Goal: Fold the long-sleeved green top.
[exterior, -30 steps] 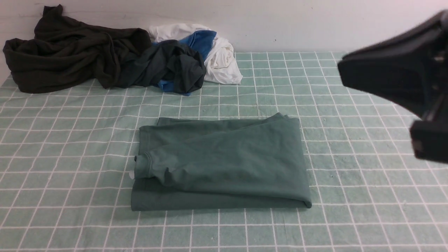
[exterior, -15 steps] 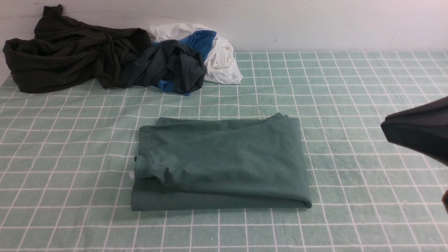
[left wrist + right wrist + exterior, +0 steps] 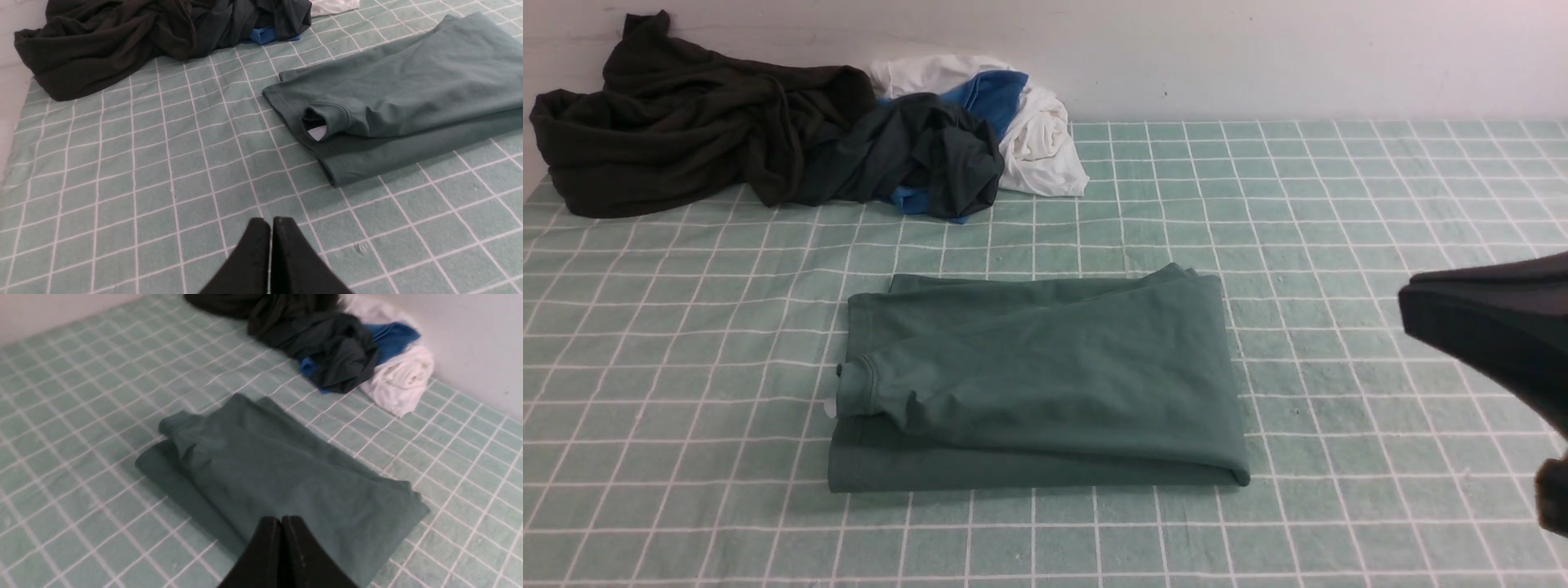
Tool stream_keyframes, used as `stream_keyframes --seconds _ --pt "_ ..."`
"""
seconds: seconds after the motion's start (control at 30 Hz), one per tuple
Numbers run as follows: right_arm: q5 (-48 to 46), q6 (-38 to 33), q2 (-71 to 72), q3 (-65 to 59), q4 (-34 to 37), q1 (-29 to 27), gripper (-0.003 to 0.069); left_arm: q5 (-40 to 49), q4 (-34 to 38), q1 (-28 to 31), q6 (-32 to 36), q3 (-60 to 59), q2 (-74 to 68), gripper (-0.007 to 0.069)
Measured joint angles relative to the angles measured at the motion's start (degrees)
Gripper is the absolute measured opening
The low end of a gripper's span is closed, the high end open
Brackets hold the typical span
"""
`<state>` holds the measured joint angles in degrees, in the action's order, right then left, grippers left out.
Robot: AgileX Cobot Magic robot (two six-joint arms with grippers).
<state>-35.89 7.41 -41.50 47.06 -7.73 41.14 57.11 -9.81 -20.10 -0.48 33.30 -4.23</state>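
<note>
The green long-sleeved top (image 3: 1045, 384) lies folded into a rectangle in the middle of the checked tablecloth, a cuffed sleeve (image 3: 866, 384) laid across its left end. Nothing holds it. My right gripper (image 3: 1409, 304) hangs at the right edge of the front view, to the right of the top and apart from it. In the right wrist view the right gripper (image 3: 281, 519) is shut and empty, above the near edge of the top (image 3: 286, 473). My left gripper (image 3: 271, 220) is shut and empty over bare cloth, short of the top (image 3: 408, 102); it does not show in the front view.
A dark olive-black garment (image 3: 686, 131) is heaped at the back left. Against it lie a dark teal-grey garment with blue trim (image 3: 931, 163) and a white one (image 3: 1037, 139). A wall runs behind them. The tablecloth (image 3: 1339, 204) spreads right and front.
My right arm has dropped from the upper right of the front view to the lower right edge. The folded top has not moved.
</note>
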Motion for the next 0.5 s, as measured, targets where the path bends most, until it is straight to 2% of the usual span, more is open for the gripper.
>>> stream_keyframes --seconds 0.1,0.27,0.37,0.5 --pt "11.6 2.1 6.4 -10.1 0.0 -5.8 -0.0013 0.0 -0.1 0.0 0.0 0.0 0.0 -0.0003" --pt "28.8 4.9 18.8 -28.8 0.0 -18.7 -0.0013 0.0 -0.1 0.0 0.0 0.0 0.0 -0.0003" --pt "33.1 7.9 25.1 -36.3 -0.1 -25.3 -0.0013 0.0 -0.1 0.0 0.0 0.0 0.0 -0.0003" --pt "33.9 10.4 33.8 -45.5 -0.1 -35.4 -0.0013 0.0 -0.1 0.0 0.0 0.0 0.0 -0.0003"
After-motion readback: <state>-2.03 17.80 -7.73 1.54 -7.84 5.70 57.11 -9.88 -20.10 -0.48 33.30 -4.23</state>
